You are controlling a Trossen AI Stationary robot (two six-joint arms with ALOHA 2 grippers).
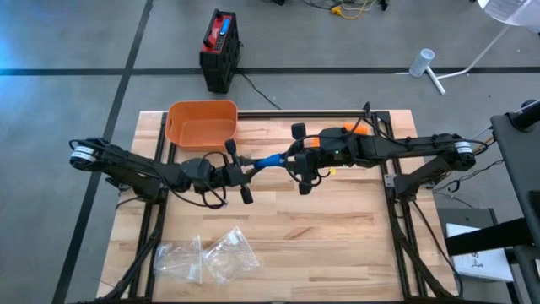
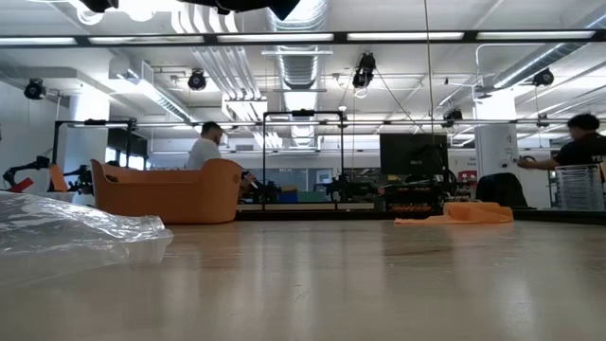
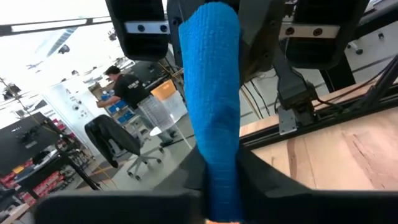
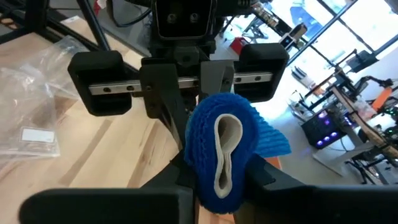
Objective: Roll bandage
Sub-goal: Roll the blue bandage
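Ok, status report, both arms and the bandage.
Left gripper shut on bandage strip. Right gripper part open around the rolled end, mid-air above table. Nothing in the way.

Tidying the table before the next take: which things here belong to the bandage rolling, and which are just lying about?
In use:
- blue bandage, held between both arms above the table
- left gripper, shut on one end of the roll
- right gripper, part open around the rolled end

Lying about:
- orange bin
- clear plastic bags
- orange cloth
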